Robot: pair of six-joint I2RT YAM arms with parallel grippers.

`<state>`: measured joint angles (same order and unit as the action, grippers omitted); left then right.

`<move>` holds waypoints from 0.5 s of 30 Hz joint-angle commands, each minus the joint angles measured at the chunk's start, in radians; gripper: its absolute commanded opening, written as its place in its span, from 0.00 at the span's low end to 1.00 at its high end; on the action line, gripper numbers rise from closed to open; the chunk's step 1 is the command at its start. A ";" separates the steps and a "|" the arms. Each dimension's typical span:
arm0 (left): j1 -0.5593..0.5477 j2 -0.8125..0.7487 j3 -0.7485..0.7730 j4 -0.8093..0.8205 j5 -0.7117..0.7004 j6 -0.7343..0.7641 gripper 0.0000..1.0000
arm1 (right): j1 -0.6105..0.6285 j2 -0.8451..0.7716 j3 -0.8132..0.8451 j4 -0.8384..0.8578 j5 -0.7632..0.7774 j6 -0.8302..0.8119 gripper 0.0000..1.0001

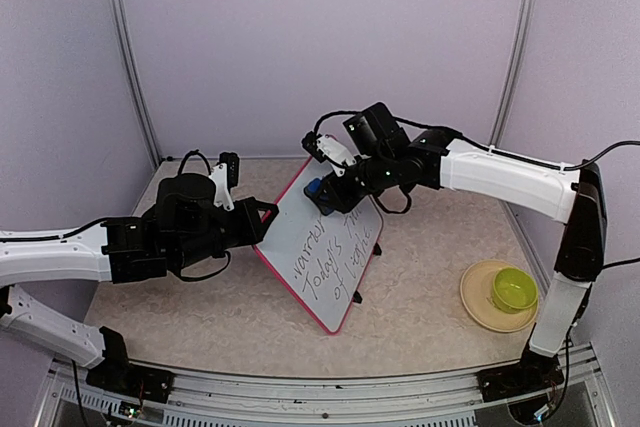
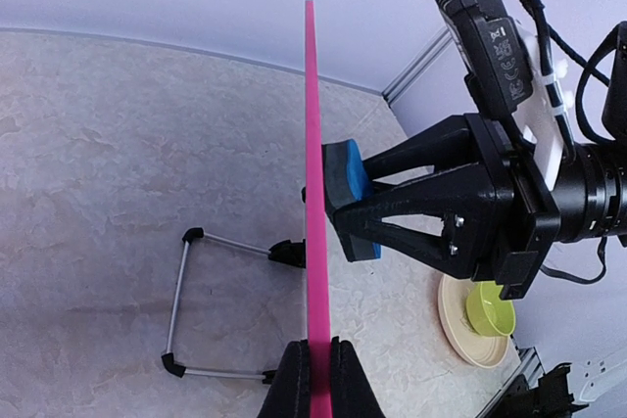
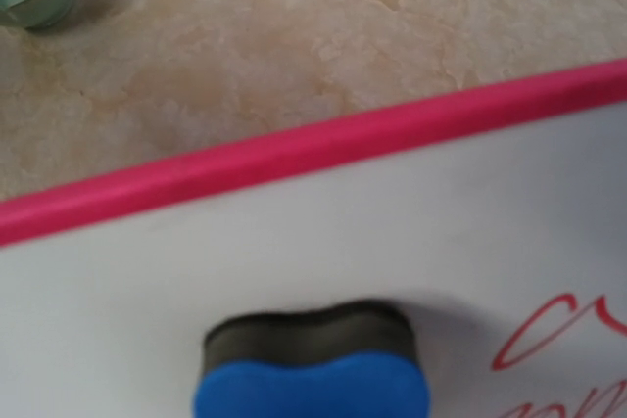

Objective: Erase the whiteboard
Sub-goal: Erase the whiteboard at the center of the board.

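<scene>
Well, my left hand (image 2: 313, 380) is clamped tight on the pink rim (image 3: 294, 149) of the whiteboard (image 1: 290, 240). The board stands propped at a tilt on the desk (image 1: 420, 297), between my two hands. My right hand (image 1: 325, 192) is closed on a blue eraser (image 3: 312, 384), whose dark felt is pressed flat against the board's face near its top edge. Nearer me than that hand, dark handwriting (image 1: 328, 265) runs along the board; I can read "Today's", but the rest is unclear. Red strokes (image 3: 558, 325) just beside the eraser are illegible.
</scene>
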<state>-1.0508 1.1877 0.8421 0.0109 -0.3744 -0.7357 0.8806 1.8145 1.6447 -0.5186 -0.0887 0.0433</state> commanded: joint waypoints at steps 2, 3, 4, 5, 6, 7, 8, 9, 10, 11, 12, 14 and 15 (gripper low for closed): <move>-0.026 -0.014 -0.006 -0.003 0.091 0.022 0.00 | 0.015 0.014 0.004 0.042 -0.026 0.003 0.00; -0.026 -0.013 -0.008 0.000 0.092 0.022 0.00 | 0.018 0.009 -0.013 0.046 -0.023 0.005 0.00; -0.026 -0.014 -0.009 0.002 0.093 0.020 0.00 | 0.017 0.003 -0.037 0.053 -0.021 0.006 0.00; -0.026 -0.015 -0.012 0.003 0.094 0.020 0.00 | 0.018 -0.004 -0.064 0.060 -0.016 0.007 0.00; -0.026 -0.017 -0.013 0.004 0.094 0.021 0.00 | 0.018 -0.011 -0.095 0.071 -0.011 0.011 0.00; -0.026 -0.018 -0.014 0.004 0.094 0.019 0.00 | 0.018 -0.021 -0.126 0.080 -0.006 0.014 0.00; -0.026 -0.020 -0.015 0.004 0.094 0.019 0.00 | 0.017 -0.029 -0.157 0.090 0.000 0.016 0.00; -0.026 -0.022 -0.017 0.006 0.095 0.018 0.00 | 0.017 -0.037 -0.188 0.099 0.003 0.017 0.00; -0.026 -0.024 -0.018 0.006 0.095 0.019 0.00 | 0.017 -0.044 -0.217 0.108 0.008 0.019 0.00; -0.026 -0.026 -0.020 0.006 0.095 0.019 0.00 | 0.017 -0.052 -0.239 0.117 0.012 0.021 0.00; -0.026 -0.026 -0.021 0.006 0.095 0.019 0.00 | 0.014 -0.056 -0.259 0.123 0.015 0.022 0.00; -0.026 -0.026 -0.023 0.006 0.095 0.019 0.00 | 0.012 -0.065 -0.282 0.133 0.013 0.026 0.00; -0.026 -0.026 -0.024 0.008 0.095 0.019 0.00 | 0.010 -0.066 -0.282 0.137 0.012 0.027 0.00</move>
<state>-1.0508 1.1809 0.8310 0.0120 -0.3752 -0.7361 0.8814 1.7428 1.4120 -0.3935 -0.0780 0.0574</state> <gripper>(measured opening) 0.053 0.237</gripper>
